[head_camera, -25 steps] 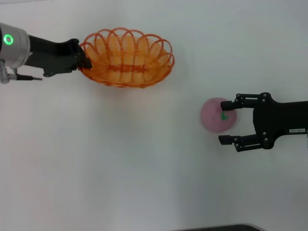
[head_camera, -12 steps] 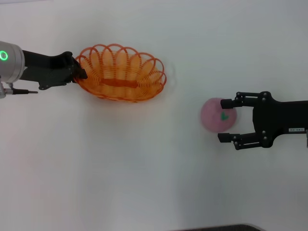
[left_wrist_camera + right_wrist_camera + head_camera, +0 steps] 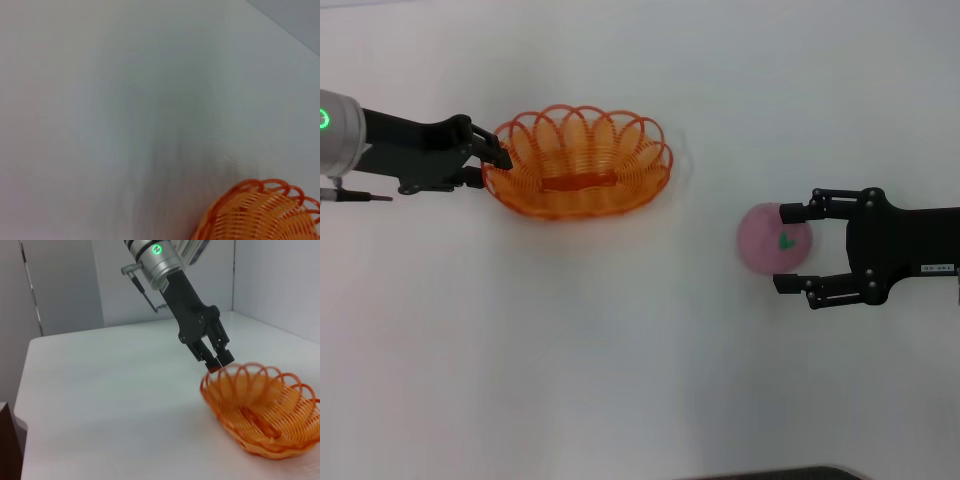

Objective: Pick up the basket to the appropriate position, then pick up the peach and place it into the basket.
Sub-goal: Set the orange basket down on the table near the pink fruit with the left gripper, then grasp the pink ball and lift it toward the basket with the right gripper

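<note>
Just one basket [image 3: 578, 165], one peach [image 3: 766, 240]

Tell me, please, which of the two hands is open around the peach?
The right hand: its fingers straddle the peach, while the left hand is opening at the basket rim.

Glossy looped plastic basket [image 3: 577, 167], matt fuzzy peach [image 3: 772, 240], smooth white table [image 3: 620, 350]

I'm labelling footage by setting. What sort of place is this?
Likely a lab or test room, not a home: a bare white table, plain grey wall panels, and only two props, an orange basket and a peach.
</note>
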You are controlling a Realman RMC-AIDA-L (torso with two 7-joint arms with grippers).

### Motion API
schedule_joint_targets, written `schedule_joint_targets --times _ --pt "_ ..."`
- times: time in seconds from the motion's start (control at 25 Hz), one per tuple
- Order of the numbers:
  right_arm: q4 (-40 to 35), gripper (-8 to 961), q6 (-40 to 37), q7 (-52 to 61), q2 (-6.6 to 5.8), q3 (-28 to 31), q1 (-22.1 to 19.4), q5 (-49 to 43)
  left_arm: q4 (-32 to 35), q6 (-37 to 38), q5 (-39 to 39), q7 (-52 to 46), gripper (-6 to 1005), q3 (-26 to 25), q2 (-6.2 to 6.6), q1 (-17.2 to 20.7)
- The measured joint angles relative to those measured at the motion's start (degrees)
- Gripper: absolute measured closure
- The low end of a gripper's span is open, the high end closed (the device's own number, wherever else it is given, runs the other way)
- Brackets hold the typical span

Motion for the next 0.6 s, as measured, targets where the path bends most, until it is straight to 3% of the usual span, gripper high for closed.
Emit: schedule_joint_targets --times 0.28,0.4,0.52,0.6 --pt "-0.1 129 -1.5 1.0 0.09 0.3 0.4 0.0 6.1 2.2 0.3 0.2 513 0.2 0.27 2.0" --pt "-0.3 130 -3.8 2.7 0.01 1.9 0.5 0.0 12.0 2.6 -0.7 3.1 397 0.2 0.50 4.4" --pt "-0.4 130 -4.7 5.1 -0.17 3.7 0.8 0.0 17.8 2.9 -5.7 11.3 274 0.0 0.49 7.5" --pt "-0.5 130 -5.0 7.4 -0.25 4.4 1.1 0.1 21.2 3.5 -11.2 19.9 270 0.0 0.31 9.8"
